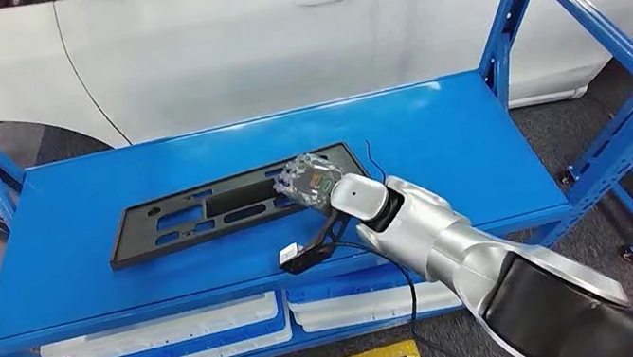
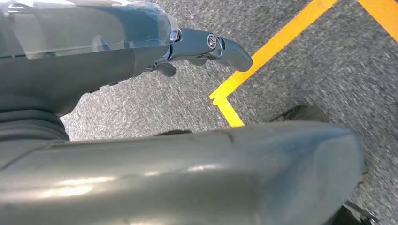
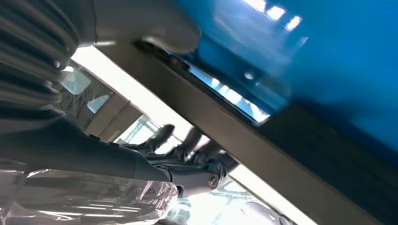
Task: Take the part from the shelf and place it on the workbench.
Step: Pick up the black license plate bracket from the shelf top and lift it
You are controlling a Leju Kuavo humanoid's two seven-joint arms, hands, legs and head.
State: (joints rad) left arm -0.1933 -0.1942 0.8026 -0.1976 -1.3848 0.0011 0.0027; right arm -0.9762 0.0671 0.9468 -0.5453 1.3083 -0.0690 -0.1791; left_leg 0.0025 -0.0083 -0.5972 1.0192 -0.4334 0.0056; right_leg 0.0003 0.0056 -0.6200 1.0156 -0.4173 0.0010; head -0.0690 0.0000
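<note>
On the blue shelf, a long flat black part with rectangular cut-outs is held tilted just above the top board. It runs from the left-centre of the board toward the middle and sits somewhat nearer the front edge than the back, its right end slightly further back than its left. Under the top board, white trays are stacked on the lower level behind the front edge.

The right arm reaches up from the lower right across the front edge of the shelf, forearm slanting toward the middle of the board. The right robot hand, wrapped in clear film, is at the right end of the black part. In the right wrist view its thumb lies on one face of the part and its dark fingers curl along the other, so the robot hand is closed around that end of the part, which is raised off the blue board.

In the left wrist view the left robot hand hangs over grey carpet beside a yellow floor line, with one dark finger extended and nothing in it; how far its fingers spread I cannot tell.

Behind the shelf stands a white car.
</note>
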